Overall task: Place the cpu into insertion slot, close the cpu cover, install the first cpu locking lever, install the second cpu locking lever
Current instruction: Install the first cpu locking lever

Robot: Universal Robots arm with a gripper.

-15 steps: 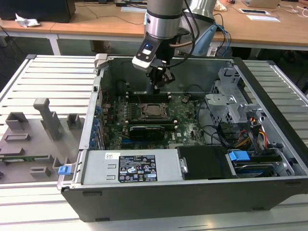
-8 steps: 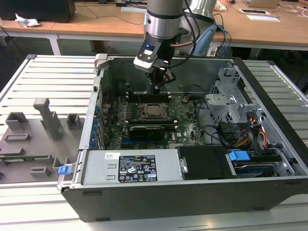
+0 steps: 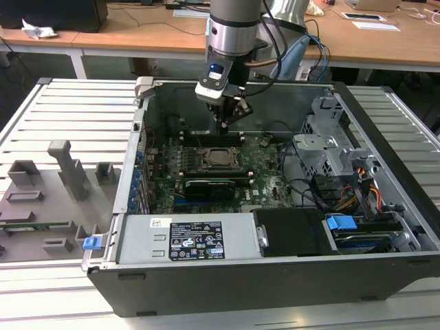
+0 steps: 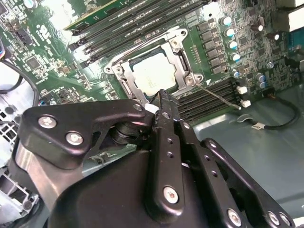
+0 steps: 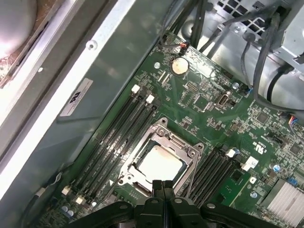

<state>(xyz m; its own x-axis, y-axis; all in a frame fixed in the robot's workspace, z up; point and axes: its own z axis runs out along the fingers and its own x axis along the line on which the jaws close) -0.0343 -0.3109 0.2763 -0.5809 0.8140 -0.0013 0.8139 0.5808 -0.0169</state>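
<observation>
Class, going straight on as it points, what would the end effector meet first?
The end effector would probably meet the cpu cover frame beside the cpu; depth is unclear.

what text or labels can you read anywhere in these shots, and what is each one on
None of the print can be read as words; it stands here:
black label on the power supply: print too small to read.
small white sticker beside it: too small to read.
wall sticker on the case wall: dark mark, unreadable.
white markings on the motherboard: too small to read.
cable tag: unreadable.
</observation>
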